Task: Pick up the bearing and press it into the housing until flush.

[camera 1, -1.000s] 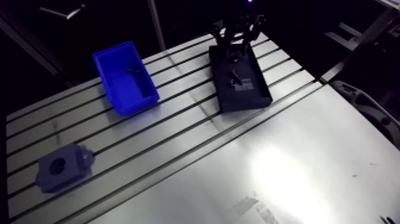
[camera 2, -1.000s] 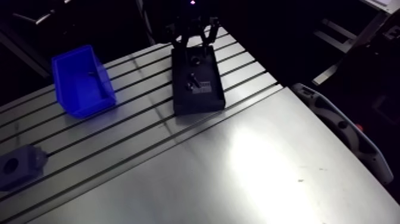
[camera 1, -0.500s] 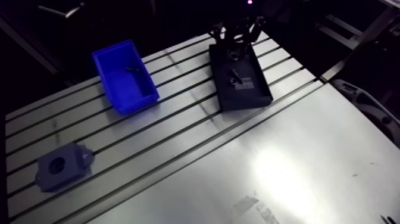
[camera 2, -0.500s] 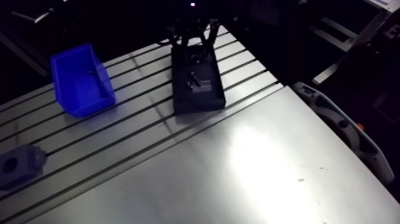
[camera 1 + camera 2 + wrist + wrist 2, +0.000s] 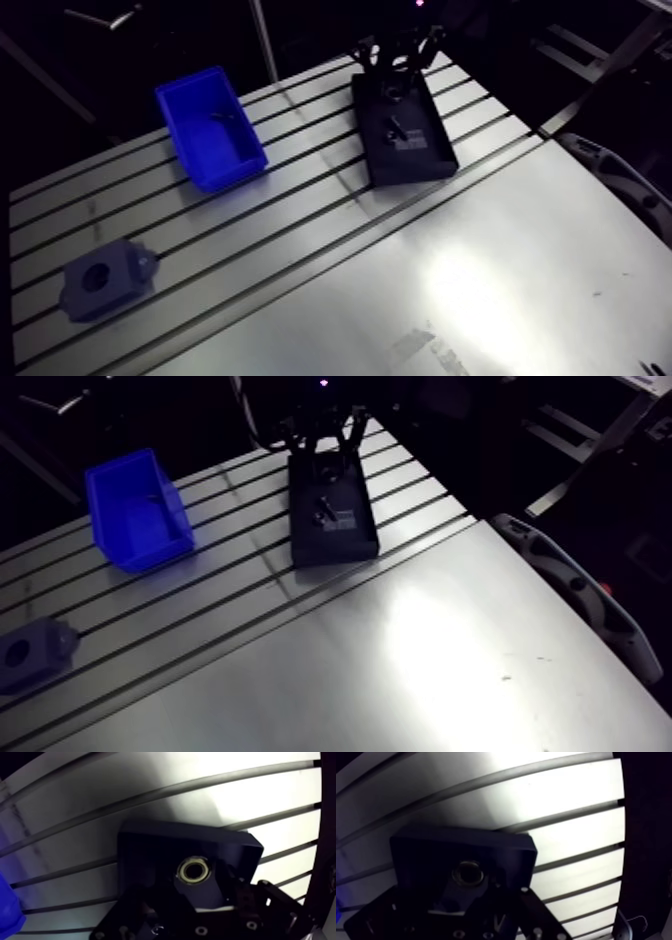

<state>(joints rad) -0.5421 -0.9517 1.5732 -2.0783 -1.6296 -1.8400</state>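
The slotted aluminium tabletop (image 5: 480, 290) fills most of the arm view. Dark grooves run across its far half, and its near half is a smooth sheet with a bright patch of glare.

A shallow black tray (image 5: 425, 165) lies across the grooves at the far side. A blue bin (image 5: 232, 178) with an open top sits well apart from it and holds one small dark item (image 5: 224, 119) that is too small to identify. The housing (image 5: 125, 270), a grey-blue block with a round bore facing up, stands alone near the tabletop's other end. It is well apart from the tray, and the bin stands between them.

The gripper (image 5: 196, 896) hangs over the far end of the tray. In the wrist view its jaws stand wide apart, one on each side of a strip of bare tray floor, and they hold and touch nothing.

The bearing (image 5: 185, 871) lies flat on the tray floor just ahead of the gap between the jaws. It is a pale metallic ring with a dark centre, and it sits clear of the tray's walls.

A pale label (image 5: 408, 144) is on the tray floor beside the bearing, and any writing on it is too small to read.
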